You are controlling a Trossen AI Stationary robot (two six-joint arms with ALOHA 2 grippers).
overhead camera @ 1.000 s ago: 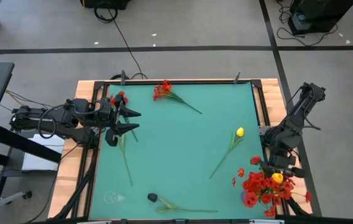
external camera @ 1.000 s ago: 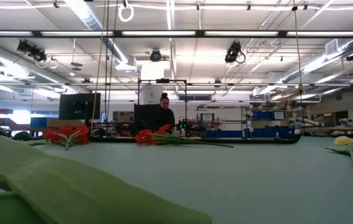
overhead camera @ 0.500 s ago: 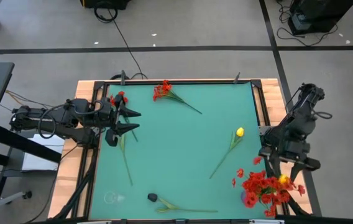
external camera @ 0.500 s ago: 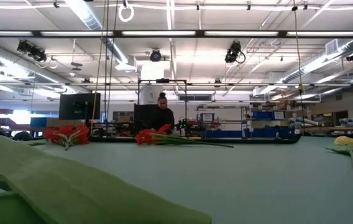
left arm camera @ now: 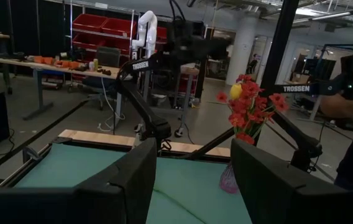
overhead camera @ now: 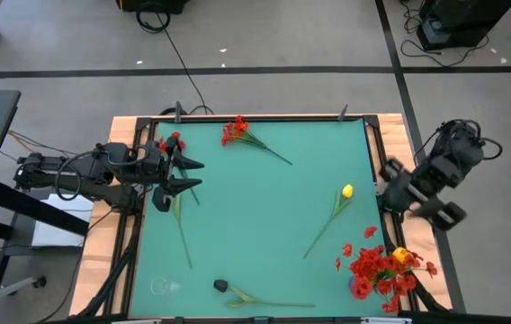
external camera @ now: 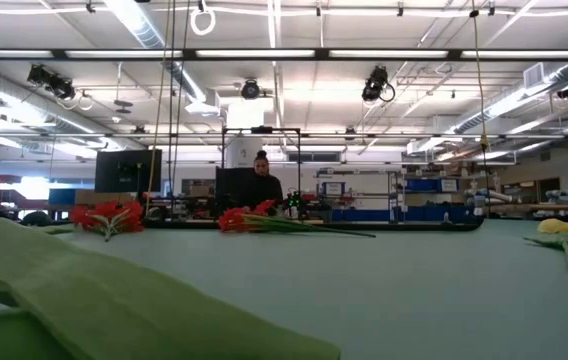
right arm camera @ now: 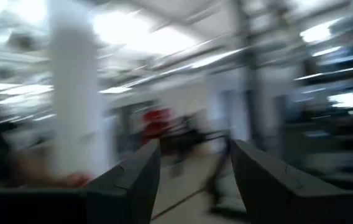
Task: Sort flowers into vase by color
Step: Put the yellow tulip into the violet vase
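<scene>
Swung up and away from the bunch in the vase: right claw, empty, fingers apart. Nearest loose flower is the yellow tulip, just left of it, stem running diagonally toward table centre. Left claw parked open at the far side, holding nothing.

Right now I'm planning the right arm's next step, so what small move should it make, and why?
Probably swing the open, empty right gripper over the table toward the lone yellow flower lying on the green mat. The vase bouquet already holds a yellow head, and this is the loose flower nearest that arm.
</scene>
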